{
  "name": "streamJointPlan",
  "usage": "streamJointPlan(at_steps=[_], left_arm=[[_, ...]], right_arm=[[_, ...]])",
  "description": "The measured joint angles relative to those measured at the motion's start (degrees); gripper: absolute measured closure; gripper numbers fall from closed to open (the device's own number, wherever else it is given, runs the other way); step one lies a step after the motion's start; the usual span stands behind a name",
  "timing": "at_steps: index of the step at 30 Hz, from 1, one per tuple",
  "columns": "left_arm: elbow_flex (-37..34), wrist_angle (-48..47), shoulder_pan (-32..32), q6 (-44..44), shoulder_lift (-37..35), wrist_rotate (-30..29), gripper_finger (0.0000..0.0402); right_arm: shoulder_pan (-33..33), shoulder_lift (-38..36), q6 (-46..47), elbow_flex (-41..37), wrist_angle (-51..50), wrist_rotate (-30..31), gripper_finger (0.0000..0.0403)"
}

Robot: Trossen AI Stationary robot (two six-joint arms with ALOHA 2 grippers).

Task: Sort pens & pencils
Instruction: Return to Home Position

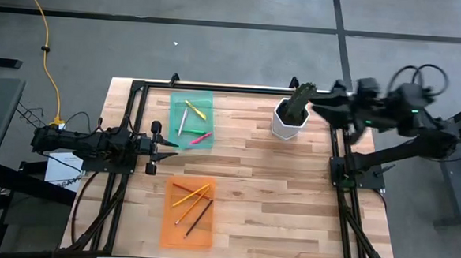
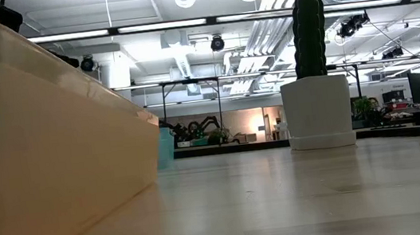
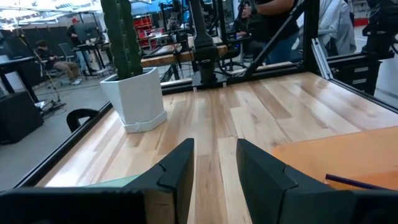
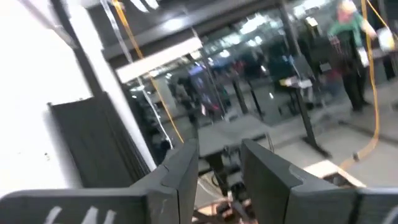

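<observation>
The bench (image 1: 290, 195) is pale butcher-block wood, laid in long planks and edged by a black metal frame (image 1: 233, 88).

The left gripper (image 3: 214, 155) reaches in over the bench's left edge, between the two trays. Its blunt, dark, matte fingers (image 3: 177, 171) are spread with nothing between them.

Just beside it, toward the far edge, lies a shallow rectangular tray of translucent green plastic (image 1: 176, 102). The pens are in it: a yellow pen (image 1: 196, 110), a pale whitish pen (image 1: 182, 123) and a magenta pink pen (image 1: 201, 138), all short and stubby, lying loose at different angles. A green one can be picked out against the tray.

Toward the near edge sits a translucent orange plastic tray (image 1: 173, 237) of the same shape. It holds the pencils: a yellow-orange pencil (image 1: 190, 196), an orange pencil (image 1: 192, 212), a dark brown-black pencil (image 1: 199, 219) and a red pencil (image 1: 183, 187). They are thin and long, and they cross one another.

Right of the green tray stands a white faceted pot (image 1: 286, 126), smooth and angular, holding an upright ribbed dark green cactus (image 1: 298, 99).

The right gripper (image 4: 219, 155) hangs raised beyond the cactus, near the bench's far right corner. Its dark fingers (image 4: 180, 171) are also parted and hold nothing.
</observation>
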Motion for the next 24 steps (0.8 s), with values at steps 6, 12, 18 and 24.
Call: streamJointPlan(at_steps=[6,12,18,24], left_arm=[[0.0,0.0,0.0,0.0,0.0,0.0,0.0293],[0.0,0.0,0.0,0.0,0.0,0.0,0.0293],[0.0,0.0,0.0,0.0,0.0,0.0,0.0293],[0.0,0.0,0.0,0.0,0.0,0.0,0.0293]], right_arm=[[4.8,-4.8,-9.4,0.0,-2.0,3.0,0.0289],[7.7,-8.7,-16.7,0.0,-7.9,3.5,0.0289],[9.2,-15.9,-20.8,-3.6,-7.3,3.5,0.0289],[9.2,-27.8,-22.1,-20.6,9.0,3.1,0.0289]])
